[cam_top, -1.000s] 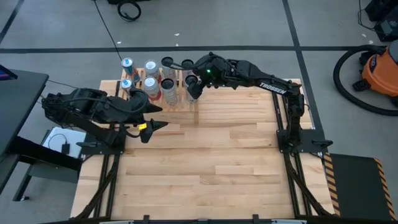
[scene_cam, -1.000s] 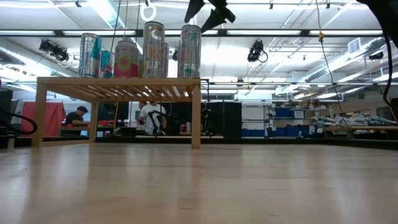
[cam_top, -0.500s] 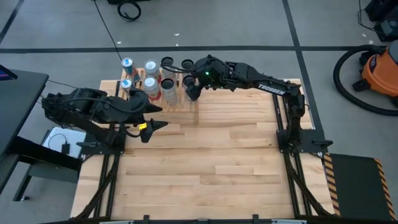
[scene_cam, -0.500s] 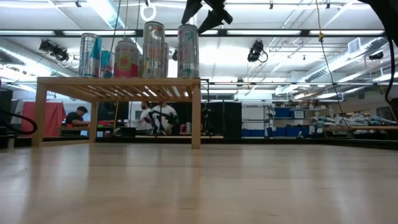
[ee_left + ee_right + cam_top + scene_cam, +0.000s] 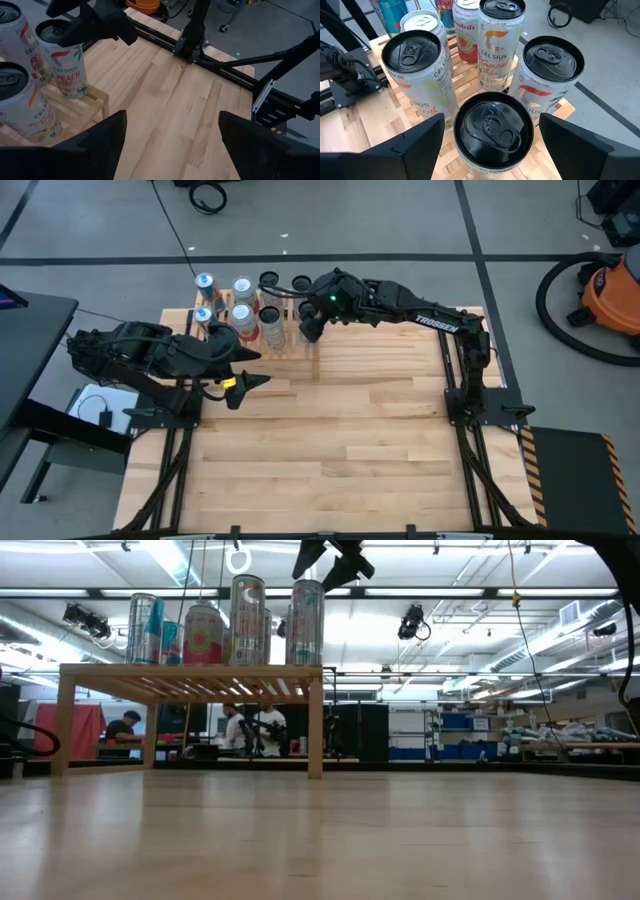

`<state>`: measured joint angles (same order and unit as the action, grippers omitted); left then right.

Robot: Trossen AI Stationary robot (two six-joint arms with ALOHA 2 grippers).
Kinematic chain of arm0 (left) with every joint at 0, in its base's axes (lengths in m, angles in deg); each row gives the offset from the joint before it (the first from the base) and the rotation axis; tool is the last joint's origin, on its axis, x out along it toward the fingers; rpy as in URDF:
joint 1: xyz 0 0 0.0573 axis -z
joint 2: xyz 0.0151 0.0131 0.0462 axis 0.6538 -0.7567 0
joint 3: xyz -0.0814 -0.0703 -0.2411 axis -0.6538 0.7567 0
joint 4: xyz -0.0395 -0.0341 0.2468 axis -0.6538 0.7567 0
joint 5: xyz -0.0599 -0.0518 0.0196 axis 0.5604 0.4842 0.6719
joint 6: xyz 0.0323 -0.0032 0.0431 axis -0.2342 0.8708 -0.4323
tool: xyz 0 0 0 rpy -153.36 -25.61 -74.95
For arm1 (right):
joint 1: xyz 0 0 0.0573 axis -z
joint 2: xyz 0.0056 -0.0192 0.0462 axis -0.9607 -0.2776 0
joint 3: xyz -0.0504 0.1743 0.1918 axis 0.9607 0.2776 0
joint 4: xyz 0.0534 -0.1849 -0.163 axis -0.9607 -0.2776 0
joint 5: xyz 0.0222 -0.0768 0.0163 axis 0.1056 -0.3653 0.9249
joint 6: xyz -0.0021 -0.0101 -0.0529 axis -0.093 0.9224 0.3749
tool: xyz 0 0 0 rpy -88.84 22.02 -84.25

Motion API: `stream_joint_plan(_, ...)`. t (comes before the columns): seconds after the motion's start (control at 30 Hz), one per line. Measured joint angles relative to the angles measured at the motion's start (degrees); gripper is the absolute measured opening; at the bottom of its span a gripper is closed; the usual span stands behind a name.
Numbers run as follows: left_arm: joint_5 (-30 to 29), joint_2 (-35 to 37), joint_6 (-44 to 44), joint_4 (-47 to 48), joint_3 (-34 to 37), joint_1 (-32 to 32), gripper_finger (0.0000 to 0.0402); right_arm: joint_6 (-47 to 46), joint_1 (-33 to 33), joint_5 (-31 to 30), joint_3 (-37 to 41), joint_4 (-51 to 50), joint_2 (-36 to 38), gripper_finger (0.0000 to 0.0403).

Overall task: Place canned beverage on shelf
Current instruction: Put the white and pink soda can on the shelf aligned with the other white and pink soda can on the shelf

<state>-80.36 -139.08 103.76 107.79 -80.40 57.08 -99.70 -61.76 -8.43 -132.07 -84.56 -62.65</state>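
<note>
The left gripper point(image 5: 236, 379) is parked high over the bare table point(image 5: 340, 440), just short of the shelf point(image 5: 190, 677); its fingers point(image 5: 95, 145) are spread with nothing between them. The shelf stands at the table's far left corner, and several cans are seen upright on its slats. At the shelf's near right corner stands a black-topped can point(image 5: 492, 127) point(image 5: 306, 622), directly under the right gripper point(image 5: 490, 135). The right gripper point(image 5: 310, 328) is held just above that can's top, its fingers point(image 5: 410, 145) spread wide on either side, not touching it. Beside it a Peach Vibe can point(image 5: 64, 65) point(image 5: 547, 80) is seen on the shelf's corner, with a Tropical Vibe can point(image 5: 500, 42) and another black-topped can point(image 5: 417, 75) close by. Farther back a pink-labelled can point(image 5: 203, 635) and a blue can point(image 5: 205, 282) are set. Beyond the table, people point(image 5: 250, 728) are visible in the room under the shelf's top.
</note>
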Motion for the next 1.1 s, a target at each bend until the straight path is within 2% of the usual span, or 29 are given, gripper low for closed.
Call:
stream_joint_plan(0.43, 0.0, 0.02, -0.07, -0.02, 0.0, 0.0, 0.0316, -0.44, 0.11, -0.16, -0.09, -1.34, -0.2, 0.0335)
stream_joint_plan(1.1, 0.0, 0.01, -0.22, -0.02, 0.0, 0.0, 0.0316, -0.7, 1.99, 4.6, 1.33, -1.16, -0.33, 0.0335)
